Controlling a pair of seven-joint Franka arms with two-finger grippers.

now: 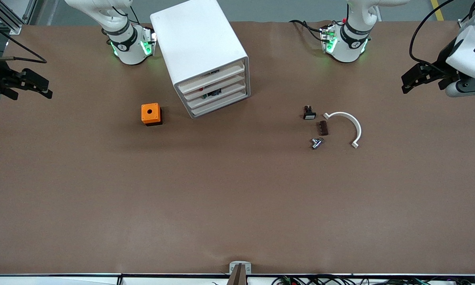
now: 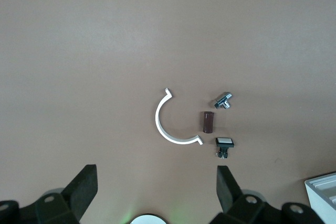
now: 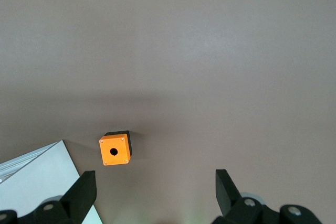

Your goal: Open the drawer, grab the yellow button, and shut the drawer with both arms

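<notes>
Drawers (image 1: 215,92) all shut in cabinet (image 1: 197,47), none pulled; task not begun. Button not clearly made out, perhaps the small dark item seen through a drawer front. Left gripper (image 1: 419,79) wide open, empty, over left arm's table end; right gripper (image 1: 27,85) wide open, empty, over right arm's end.

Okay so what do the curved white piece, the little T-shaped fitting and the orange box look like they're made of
The curved white piece looks like matte plastic: even white with no glints. The T-shaped fitting seems to be polished metal, silvery with bright highlights. The orange box looks like moulded plastic, a flat orange lid on a black base, though painted metal can't be ruled out.
</notes>
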